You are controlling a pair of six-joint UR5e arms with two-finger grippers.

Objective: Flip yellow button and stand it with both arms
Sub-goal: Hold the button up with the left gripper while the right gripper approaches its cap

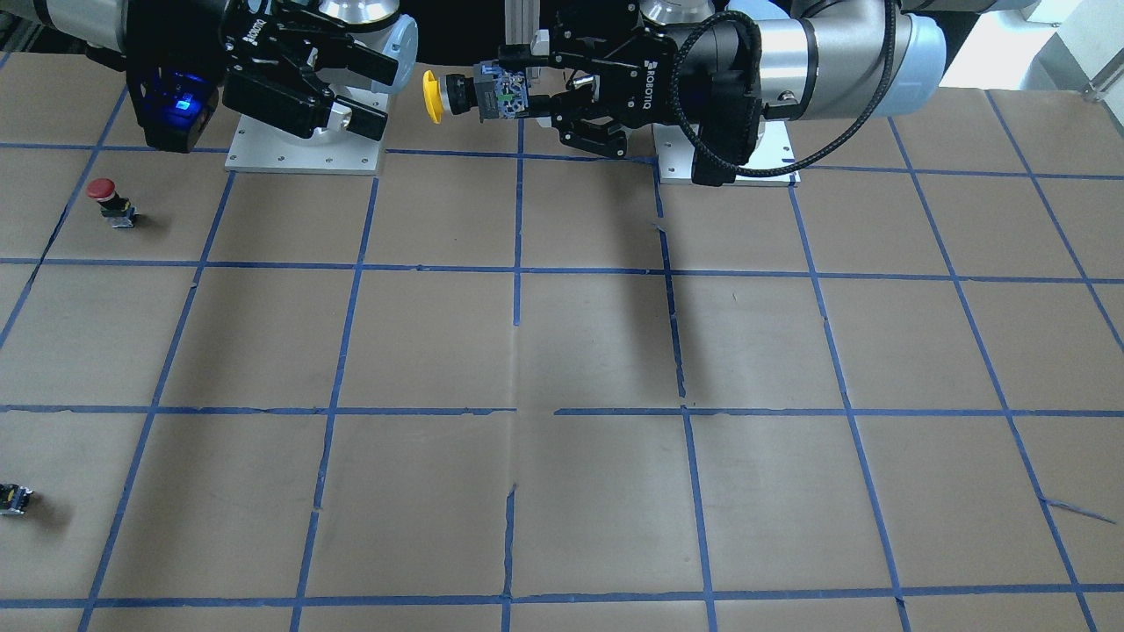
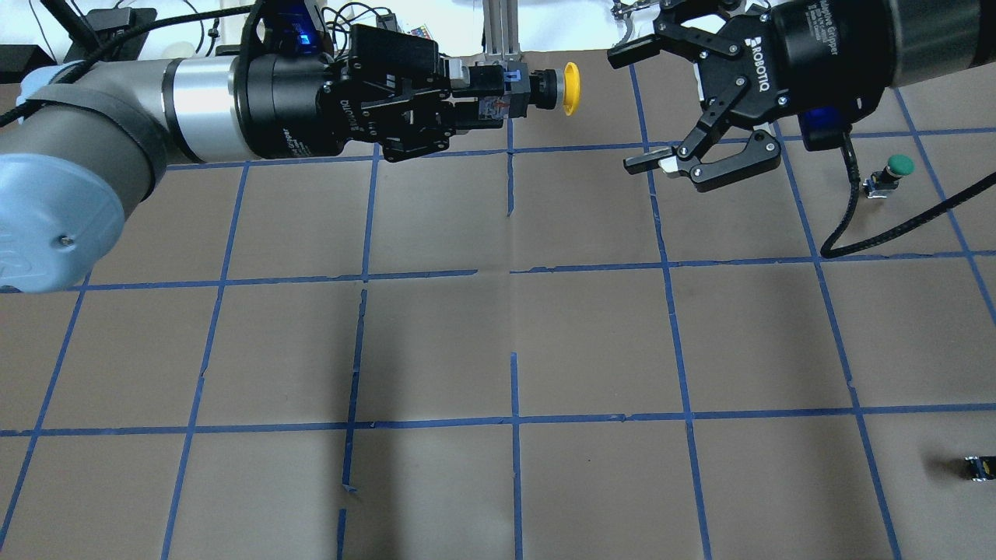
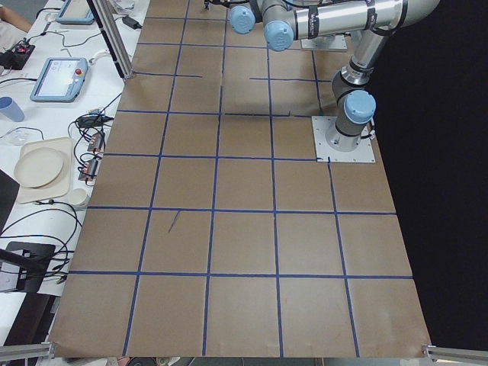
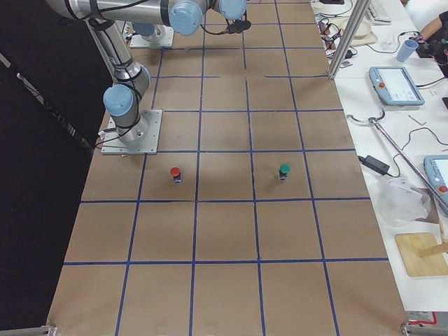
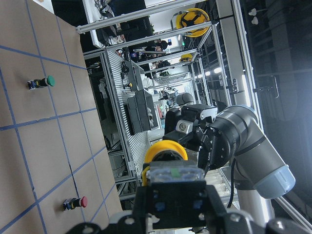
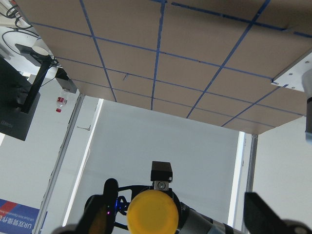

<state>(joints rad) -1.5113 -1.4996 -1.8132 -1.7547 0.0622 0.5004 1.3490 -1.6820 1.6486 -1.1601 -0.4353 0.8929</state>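
My left gripper (image 2: 489, 105) is shut on the black-and-grey body of the yellow button (image 2: 570, 88) and holds it level in the air above the table's robot-side edge. The yellow cap points sideways at my right gripper (image 2: 632, 109). That gripper is open and empty, a short gap away from the cap. In the front-facing view the button (image 1: 432, 96) sits between the left gripper (image 1: 514, 98) and the right gripper (image 1: 369, 88). The left wrist view shows the button's body and cap (image 5: 165, 152) from behind. The right wrist view shows the cap (image 6: 152, 213) head-on.
A red-capped button (image 1: 110, 200) and a green-capped button (image 2: 895, 169) stand on the brown, blue-taped table (image 2: 513, 334) on my right side. The small black block (image 2: 979, 467) at the top view's right edge is the red-capped button. Monitors, plates and cables line the operators' bench (image 3: 46, 152).
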